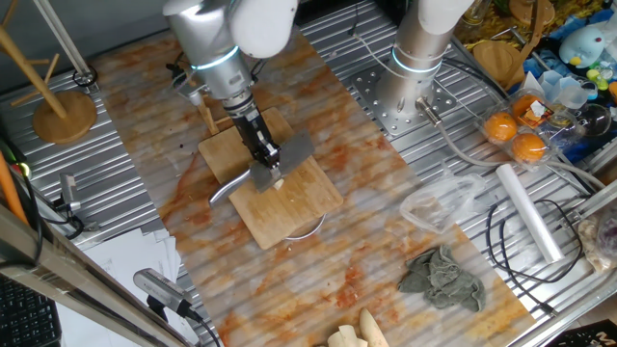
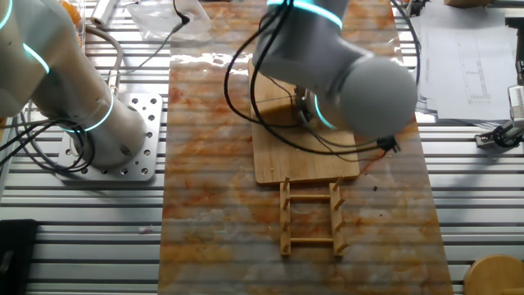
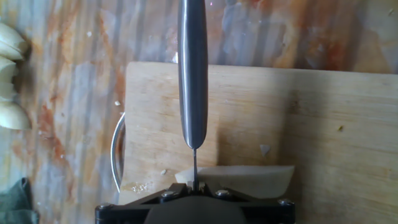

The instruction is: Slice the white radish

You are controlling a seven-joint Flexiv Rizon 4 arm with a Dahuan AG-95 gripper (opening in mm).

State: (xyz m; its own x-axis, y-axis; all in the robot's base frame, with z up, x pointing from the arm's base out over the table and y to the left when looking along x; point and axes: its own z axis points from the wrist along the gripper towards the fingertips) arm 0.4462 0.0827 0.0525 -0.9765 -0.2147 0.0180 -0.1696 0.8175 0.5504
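While I'm gripping the knife [image 3: 192, 74] w/ my fingers [image 1: 265, 154], the white radish [image 3: 239, 177] (stiff, light, slippery) is needing pinning near its end.

The cutting board [image 1: 275, 188] is lying mid-frame on the desk [image 1: 405, 280]; the white radish [image 3: 239, 177] is resting on it, under the knife [image 3: 193, 74] in the tool [image 1: 274, 172].

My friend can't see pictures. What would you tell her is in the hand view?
A knife held by the end effector points edge-down over a pale white radish on a wooden cutting board. Cream-yellow pieces lie at the left edge, off the board.
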